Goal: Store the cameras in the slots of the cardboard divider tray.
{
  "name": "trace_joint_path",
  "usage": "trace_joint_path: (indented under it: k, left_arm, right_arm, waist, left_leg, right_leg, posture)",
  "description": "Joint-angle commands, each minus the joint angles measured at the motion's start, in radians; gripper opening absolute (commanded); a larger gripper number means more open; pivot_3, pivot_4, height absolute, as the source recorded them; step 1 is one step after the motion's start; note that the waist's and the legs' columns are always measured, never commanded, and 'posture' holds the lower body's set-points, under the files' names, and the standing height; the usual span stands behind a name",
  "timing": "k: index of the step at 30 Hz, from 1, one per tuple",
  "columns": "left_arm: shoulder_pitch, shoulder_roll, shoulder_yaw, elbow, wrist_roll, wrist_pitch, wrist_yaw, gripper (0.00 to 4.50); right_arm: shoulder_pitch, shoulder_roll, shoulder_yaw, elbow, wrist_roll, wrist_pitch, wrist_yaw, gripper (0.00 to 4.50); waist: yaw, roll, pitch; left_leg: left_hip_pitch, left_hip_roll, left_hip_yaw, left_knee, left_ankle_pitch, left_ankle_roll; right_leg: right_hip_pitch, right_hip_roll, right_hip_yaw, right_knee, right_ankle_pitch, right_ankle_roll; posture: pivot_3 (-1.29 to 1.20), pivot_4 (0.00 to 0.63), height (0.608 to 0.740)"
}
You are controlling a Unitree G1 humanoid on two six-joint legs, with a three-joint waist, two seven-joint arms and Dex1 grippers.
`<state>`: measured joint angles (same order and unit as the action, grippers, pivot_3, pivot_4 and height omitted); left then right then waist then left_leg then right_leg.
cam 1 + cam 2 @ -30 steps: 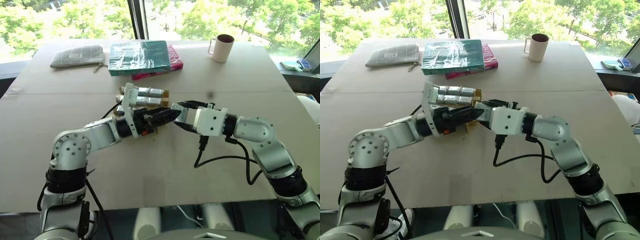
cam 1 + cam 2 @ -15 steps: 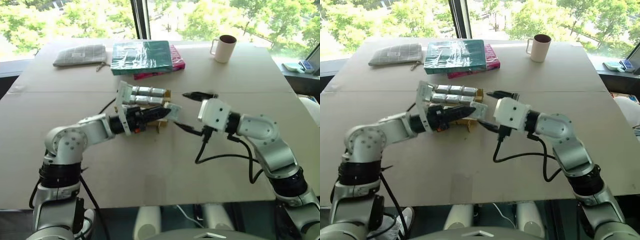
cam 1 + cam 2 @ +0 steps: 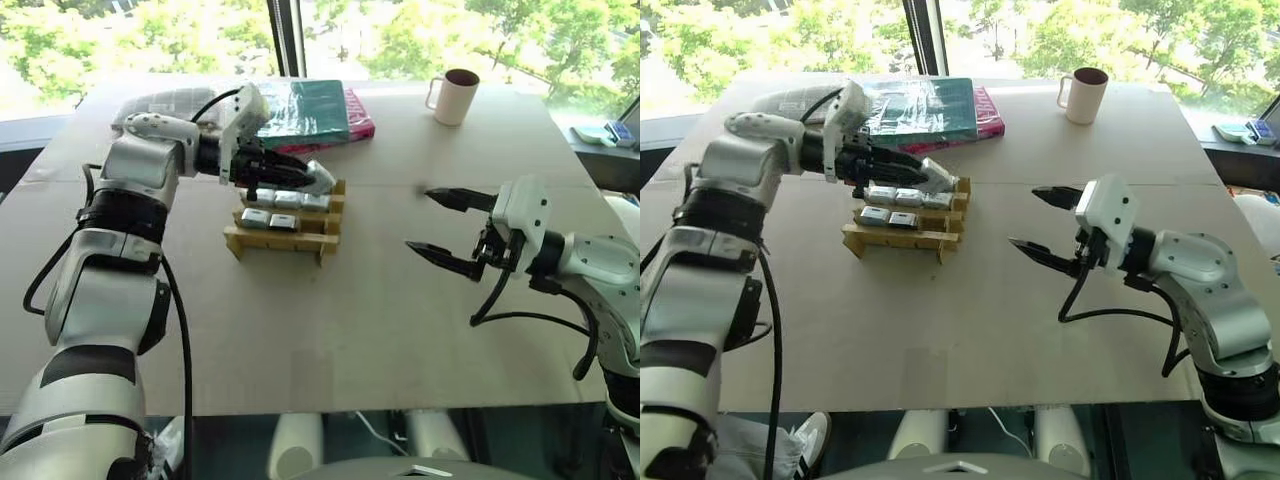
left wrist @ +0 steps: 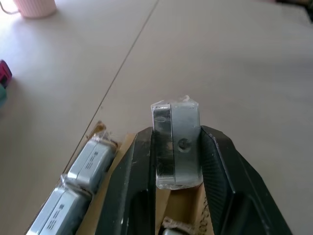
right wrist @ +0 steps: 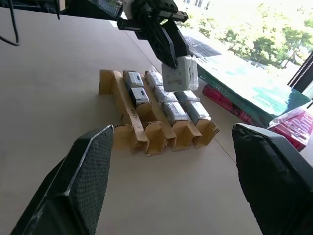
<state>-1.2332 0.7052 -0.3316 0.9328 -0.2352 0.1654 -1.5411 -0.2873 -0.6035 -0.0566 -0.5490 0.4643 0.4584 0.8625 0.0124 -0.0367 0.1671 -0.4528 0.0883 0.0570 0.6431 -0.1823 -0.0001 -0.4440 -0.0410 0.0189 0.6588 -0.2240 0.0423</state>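
Note:
The cardboard divider tray (image 3: 280,244) sits at mid-table with several silver-grey cameras (image 3: 271,219) standing in its slots. My left gripper (image 3: 306,178) reaches in from the left, just above the tray's far right corner. It is shut on one more camera (image 4: 176,144), which is wrapped in clear film and hangs clear of the slots (image 5: 180,73). My right gripper (image 3: 420,218) hovers over bare table to the right of the tray, open, with nothing between its fingers.
Teal and pink packets (image 3: 312,108) lie behind the tray, with a grey pouch (image 3: 165,100) to their left behind my left arm. A pink mug (image 3: 455,96) stands at the far right. A black cable (image 3: 490,298) hangs from my right wrist.
The left gripper has closed on the camera that both grippers met on and carried it back over the tray. The right gripper has opened and drawn away to the right.

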Motion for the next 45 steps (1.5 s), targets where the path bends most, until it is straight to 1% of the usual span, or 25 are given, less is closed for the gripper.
trace_joint_path:
  k: [1, 6, 12, 14, 27, 33, 35, 37, 38, 39, 40, 42, 45]
  left_arm:
    - [-0.062, -0.019, -0.015, 0.119, 0.088, -0.143, -0.067, 0.72]
    - [-0.084, -0.062, -0.024, 0.212, 0.136, -0.210, -0.073, 0.72]
    - [-0.085, -0.082, -0.016, 0.273, 0.193, -0.286, -0.073, 0.72]
    - [-0.082, -0.079, -0.028, 0.281, 0.222, -0.343, -0.073, 0.72]
    - [-0.091, -0.083, -0.018, 0.312, 0.287, -0.427, -0.073, 0.72]
    - [-0.090, -0.093, -0.007, 0.307, 0.294, -0.449, -0.073, 0.72]
    - [-0.100, -0.097, 0.010, 0.303, 0.279, -0.436, -0.073, 1.76]
    - [-0.115, -0.096, 0.038, 0.296, 0.256, -0.415, -0.073, 2.55]
    - [-0.133, -0.095, 0.065, 0.285, 0.212, -0.352, -0.073, 2.78]
    - [-0.146, -0.091, 0.083, 0.273, 0.172, -0.296, -0.073, 3.42]
    - [-0.157, -0.079, 0.099, 0.249, 0.117, -0.217, -0.073, 3.79]
    - [-0.183, -0.056, 0.160, 0.216, 0.025, -0.042, -0.073, 3.79]
    - [-0.169, -0.018, 0.277, 0.154, -0.045, 0.115, -0.056, 3.79]
  right_arm:
    - [0.025, 0.003, -0.009, -0.058, 0.008, -0.029, -0.025, 3.82]
    - [0.079, 0.016, 0.017, -0.082, -0.014, -0.049, -0.060, 3.82]
    - [0.105, 0.018, 0.032, -0.103, -0.024, -0.056, -0.091, 3.82]
    - [0.110, 0.015, 0.034, -0.114, -0.023, -0.054, -0.098, 3.82]
    - [0.067, 0.011, 0.051, -0.124, -0.014, -0.023, -0.121, 3.82]
    - [0.064, 0.009, 0.056, -0.128, -0.011, -0.011, -0.129, 3.82]
    - [0.065, 0.008, 0.053, -0.128, -0.009, -0.007, -0.131, 3.86]
    - [0.068, 0.008, 0.052, -0.130, -0.006, -0.004, -0.133, 3.86]
    - [0.069, 0.007, 0.051, -0.133, -0.004, -0.003, -0.134, 3.86]
    - [0.072, 0.006, 0.049, -0.134, -0.002, -0.002, -0.134, 3.86]
    - [0.074, 0.004, 0.046, -0.136, 0.000, -0.001, -0.134, 3.86]
    - [0.083, 0.000, 0.040, -0.139, 0.003, -0.003, -0.132, 3.86]
    - [0.106, -0.009, 0.025, -0.139, 0.008, -0.002, -0.130, 3.86]
  waist:
    - [-0.001, 0.000, 0.000]
    - [0.001, 0.000, 0.000]
    - [0.000, 0.000, 0.000]
    - [0.000, 0.000, 0.000]
    - [-0.001, 0.000, 0.000]
    - [-0.002, 0.000, 0.000]
    - [-0.001, 0.000, 0.000]
    - [-0.001, 0.000, 0.000]
    - [-0.001, 0.000, 0.000]
    - [-0.001, -0.001, 0.000]
    - [-0.001, -0.001, 0.000]
    - [0.000, -0.001, 0.000]
    - [-0.004, -0.001, 0.000]
  left_leg:
    - [-0.001, 0.000, 0.000, 0.000, 0.000, 0.000]
    - [-0.001, 0.000, -0.001, 0.001, 0.000, 0.000]
    - [-0.002, 0.000, -0.001, 0.005, 0.000, 0.000]
    - [-0.001, 0.000, -0.002, 0.006, 0.000, 0.000]
    - [0.002, 0.000, -0.006, 0.007, 0.000, 0.000]
    - [0.001, 0.000, -0.007, 0.007, 0.000, 0.000]
    - [0.001, 0.000, -0.007, 0.007, 0.000, 0.000]
    - [0.001, 0.000, -0.007, 0.007, 0.000, 0.000]
    - [0.001, 0.000, -0.007, 0.007, 0.000, 0.000]
    - [0.000, 0.000, -0.007, 0.007, 0.000, 0.000]
    - [-0.001, 0.000, -0.008, 0.008, 0.000, 0.000]
    - [-0.001, 0.000, -0.009, 0.008, 0.000, 0.000]
    - [-0.001, 0.000, -0.009, 0.008, 0.000, 0.000]
  right_leg:
    - [-0.001, 0.000, 0.000, 0.000, 0.000, 0.000]
    - [-0.001, 0.000, 0.000, 0.001, 0.000, 0.001]
    - [0.000, 0.000, 0.000, 0.003, 0.000, 0.001]
    - [0.000, 0.000, 0.000, 0.004, 0.000, 0.001]
    - [0.004, 0.002, -0.002, 0.004, 0.000, 0.000]
    - [0.004, 0.002, -0.002, 0.004, 0.000, 0.000]
    - [0.004, 0.002, -0.002, 0.004, 0.000, 0.000]
    - [0.004, 0.003, -0.002, 0.004, 0.000, 0.000]
    - [0.004, 0.003, -0.002, 0.004, 0.000, 0.000]
    - [0.004, 0.003, -0.003, 0.004, 0.000, 0.000]
    - [0.004, 0.003, -0.003, 0.004, 0.000, 0.000]
    - [0.004, 0.003, -0.003, 0.004, 0.000, 0.001]
    - [0.004, 0.003, -0.003, 0.004, 0.002, 0.005]
  posture:
    - [0.00, 0.150, 0.740]
    - [0.00, 0.150, 0.740]
    - [0.00, 0.150, 0.740]
    - [0.00, 0.150, 0.740]
    - [0.00, 0.150, 0.740]
    - [0.00, 0.150, 0.740]
    - [0.00, 0.150, 0.740]
    - [0.00, 0.150, 0.740]
    - [0.00, 0.150, 0.740]
    - [0.00, 0.150, 0.740]
    - [0.00, 0.150, 0.740]
    - [0.00, 0.150, 0.740]
    - [0.00, 0.150, 0.740]
